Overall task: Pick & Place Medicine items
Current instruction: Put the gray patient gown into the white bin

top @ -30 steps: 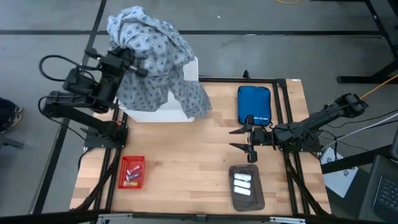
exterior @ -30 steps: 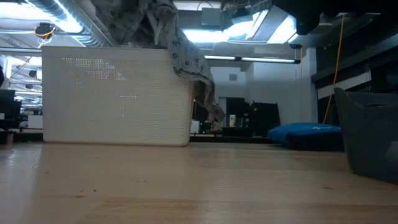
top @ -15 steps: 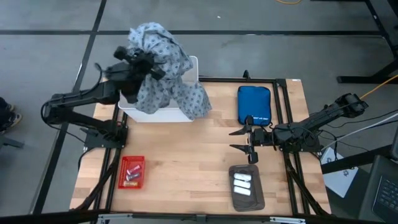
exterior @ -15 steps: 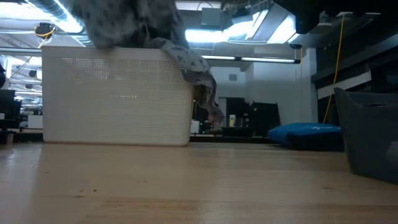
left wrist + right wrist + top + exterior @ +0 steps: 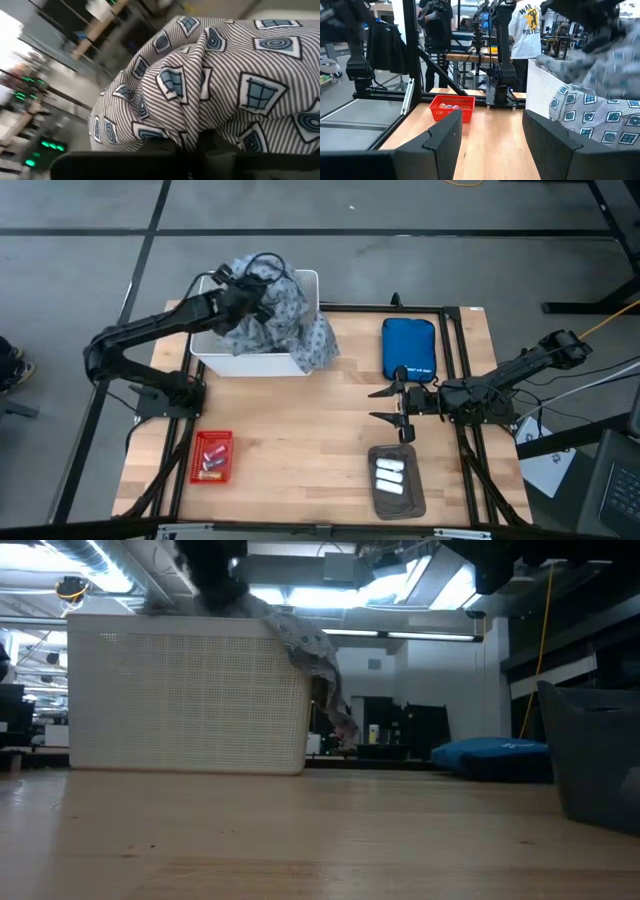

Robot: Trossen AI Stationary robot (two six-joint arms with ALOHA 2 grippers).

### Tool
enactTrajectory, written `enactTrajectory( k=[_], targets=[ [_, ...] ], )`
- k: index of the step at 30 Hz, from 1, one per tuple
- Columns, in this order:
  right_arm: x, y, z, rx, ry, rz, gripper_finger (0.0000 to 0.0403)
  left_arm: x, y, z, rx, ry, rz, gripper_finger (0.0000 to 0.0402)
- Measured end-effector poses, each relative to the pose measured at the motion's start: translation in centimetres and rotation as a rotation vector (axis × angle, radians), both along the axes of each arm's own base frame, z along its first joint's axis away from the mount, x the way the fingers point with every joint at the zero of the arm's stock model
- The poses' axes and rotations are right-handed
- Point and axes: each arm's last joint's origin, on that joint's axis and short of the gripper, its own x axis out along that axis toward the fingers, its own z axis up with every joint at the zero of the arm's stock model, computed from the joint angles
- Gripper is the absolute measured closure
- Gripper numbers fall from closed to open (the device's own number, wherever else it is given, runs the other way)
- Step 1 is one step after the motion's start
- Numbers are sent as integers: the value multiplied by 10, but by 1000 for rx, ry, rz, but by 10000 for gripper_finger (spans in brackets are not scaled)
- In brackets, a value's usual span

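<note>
The medicine items lie in two places in the high view: small pink and white packets (image 5: 211,459) in the red mesh basket (image 5: 196,461) near the table's near-left corner, and three white ones (image 5: 389,477) in the grey tray (image 5: 413,503). My left gripper (image 5: 252,282) is over the white bin (image 5: 303,279) at the far left, shut on the grey patterned cloth (image 5: 285,320). A flap of that cloth (image 5: 318,665) hangs over the bin's right front corner. My right gripper (image 5: 385,404) waits open by the tray; the right wrist view shows its fingers spread (image 5: 490,145). My left gripper holds the grey patterned cloth by a bunched fold (image 5: 192,131) pinched between its two fingers; how many layers cannot be told. It comes from above, slanting in from the table's left. The cloth lies slack in the bin below the gripper, with one end draped over the rim.
The large blue zipped pouch (image 5: 408,347) lies at the far right of the table, just beyond my right gripper. Bare wood (image 5: 300,440) stretches between the red basket and the grey tray. People stand in the room beyond (image 5: 527,30).
My left gripper has swung from left of the bin toward the table's right and down over the bin, still shut on the cloth. The cloth, bunched high above the bin before, has sunk into it; its flap stays draped over the right front corner.
</note>
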Motion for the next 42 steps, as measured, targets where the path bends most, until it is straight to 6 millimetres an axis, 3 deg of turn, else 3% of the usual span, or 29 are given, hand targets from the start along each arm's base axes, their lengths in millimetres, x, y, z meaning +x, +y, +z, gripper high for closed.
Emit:
enactTrajectory(
  k=[13, 16, 20, 27, 31, 38, 42],
  targets=[
    [0, 1, 0, -2, 4, 27, 193, 15, 29, -65, -497, 45, 6, 395],
    [0, 1, -1, -3, 6, 27, 193, 19, 32, -74, -599, 26, -13, 384],
    [0, 1, -1, -1, 10, 26, 193, 21, 32, -74, -588, 13, -2, 356],
    [0, 1, -1, -7, 10, 25, 193, 16, 19, -49, -398, -27, -29, 292],
    [0, 0, -1, -56, 2, 14, 193, 9, 5, -21, -309, -169, -113, 267],
    [-1, -8, 6, -144, -44, -280, 193, -13, -30, 27, -196, -461, -325, 254],
    [0, -9, 3, -147, -26, -294, 193, -23, -54, 49, -185, -613, -517, 254]
  ],
)
